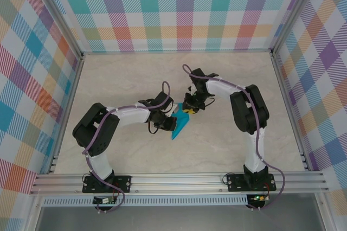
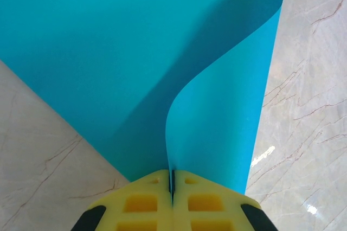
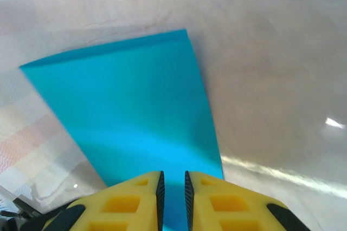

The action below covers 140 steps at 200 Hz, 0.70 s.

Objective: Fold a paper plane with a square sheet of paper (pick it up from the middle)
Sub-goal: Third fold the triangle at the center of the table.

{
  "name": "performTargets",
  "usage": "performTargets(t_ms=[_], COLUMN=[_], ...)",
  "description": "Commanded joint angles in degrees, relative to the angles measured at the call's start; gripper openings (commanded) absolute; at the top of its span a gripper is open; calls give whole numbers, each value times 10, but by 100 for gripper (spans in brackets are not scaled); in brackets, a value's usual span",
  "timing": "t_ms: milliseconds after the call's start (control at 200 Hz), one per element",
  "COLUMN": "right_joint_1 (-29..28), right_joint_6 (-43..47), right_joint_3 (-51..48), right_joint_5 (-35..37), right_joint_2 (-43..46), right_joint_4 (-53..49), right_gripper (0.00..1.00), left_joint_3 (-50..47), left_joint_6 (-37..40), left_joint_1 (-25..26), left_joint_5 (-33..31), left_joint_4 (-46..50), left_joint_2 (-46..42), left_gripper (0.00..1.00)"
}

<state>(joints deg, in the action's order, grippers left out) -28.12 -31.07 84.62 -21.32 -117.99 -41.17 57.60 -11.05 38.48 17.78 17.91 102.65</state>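
Square sheet of thin teal-blue paper [image 1: 179,124], smooth and matte, lies at the middle of the beige marbled table [image 1: 124,79], curled in a soft S-bend: the first fold appears to be in hand. Left gripper [image 2: 172,181] is clamped tight on its edge. The right gripper [image 3: 173,182], jaws slightly parted astride the paper, must next pinch and align the edges.

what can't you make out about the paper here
Top view: the paper is too small to show any creases.
Left wrist view: its far edges run off the frame; the left gripper hides the pinched edge.
Right wrist view: blurred; whether the right gripper touches it is unclear.
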Motion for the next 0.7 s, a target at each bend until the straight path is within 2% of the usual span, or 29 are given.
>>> performTargets(t_ms=[0, 100, 235, 315, 475, 595, 695], right_joint_1=[5, 4, -14, -48, -126, -151, -163], right_joint_6=[-24, -61, -145, -186, -216, -251, -258], right_joint_3=[-53, -152, -306, -366, -390, -403, -396], right_joint_5=[39, 14, -90, -98, -60, -63, -54], right_joint_2=[111, 187, 259, 279, 269, 236, 216], right_joint_4=[38, 126, 304, 382, 412, 463, 465], right_gripper=[18, 11, 0, 0, 0, 0, 0], left_joint_3=[-5, -8, -8, -8, -7, -9, -9], left_joint_6=[4, 4, 5, 8, 9, 9, 8], left_joint_1=[-4, -4, -4, -4, -4, -4, -4], left_joint_5=[7, 8, 10, 8, 11, 13, 16], left_joint_4=[6, 5, 8, 10, 13, 12, 9], left_joint_2=[20, 20, 22, 21, 23, 24, 25], left_gripper=[4, 5, 4, 4, 5, 5, 5])
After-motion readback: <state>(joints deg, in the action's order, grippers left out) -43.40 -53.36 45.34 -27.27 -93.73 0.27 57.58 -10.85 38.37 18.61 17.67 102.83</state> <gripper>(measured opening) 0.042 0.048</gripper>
